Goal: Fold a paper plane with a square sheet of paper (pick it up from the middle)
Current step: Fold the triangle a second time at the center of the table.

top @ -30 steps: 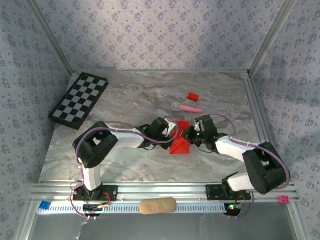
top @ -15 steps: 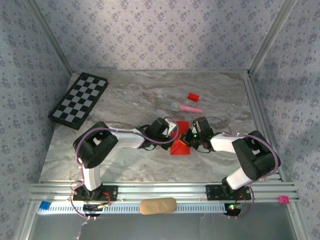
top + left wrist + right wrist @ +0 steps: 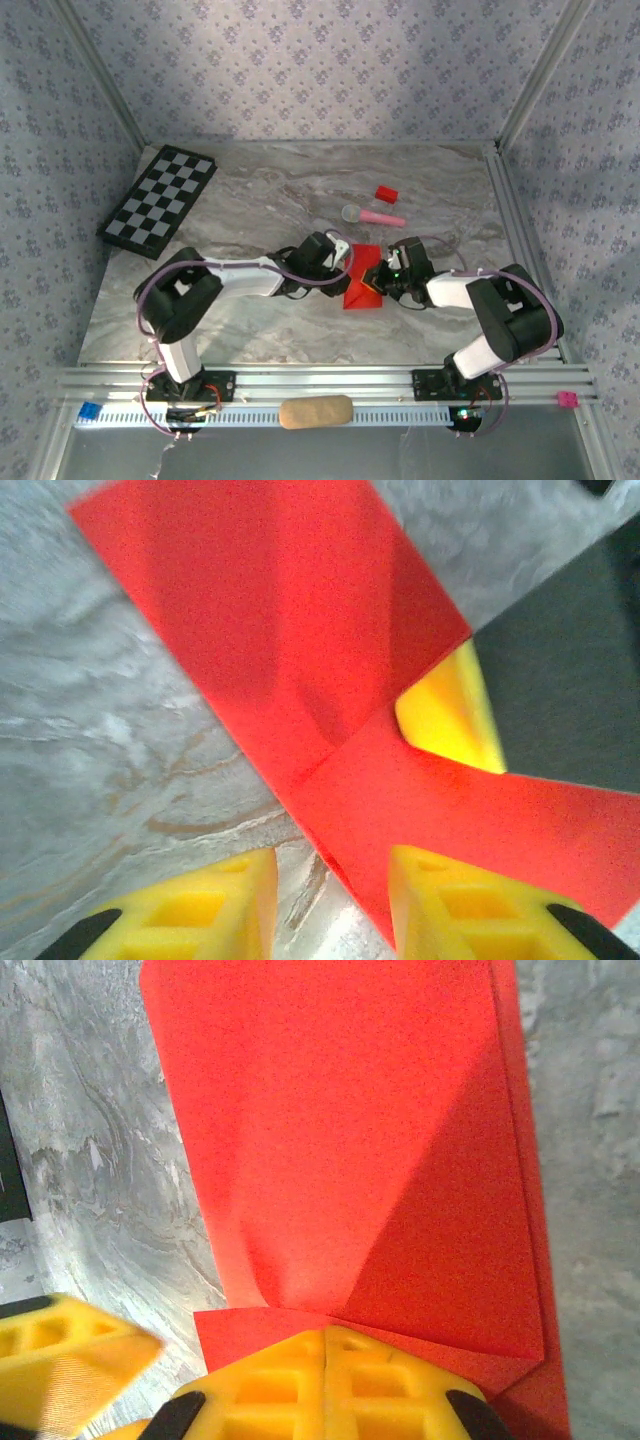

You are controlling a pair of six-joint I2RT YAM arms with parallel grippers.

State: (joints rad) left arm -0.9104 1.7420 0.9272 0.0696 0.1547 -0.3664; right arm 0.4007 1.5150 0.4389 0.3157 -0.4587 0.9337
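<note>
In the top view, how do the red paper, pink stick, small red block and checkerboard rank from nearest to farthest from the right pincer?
1. red paper, right at the right pincer.
2. pink stick, farther back on the table.
3. small red block, just beyond the stick.
4. checkerboard, far-left corner.

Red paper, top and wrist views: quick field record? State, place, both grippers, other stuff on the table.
paper: square sheet of paper, partly folded, overlapping flaps with diagonal creases, not yet a dart
place: on the marble table, between the two arms
left gripper: open, fingers apart at the paper's edge
right gripper: shut, tips against the paper; whether it pinches a layer cannot be told
other items: checkerboard at far left; small red block and pink stick beyond the paper
</note>
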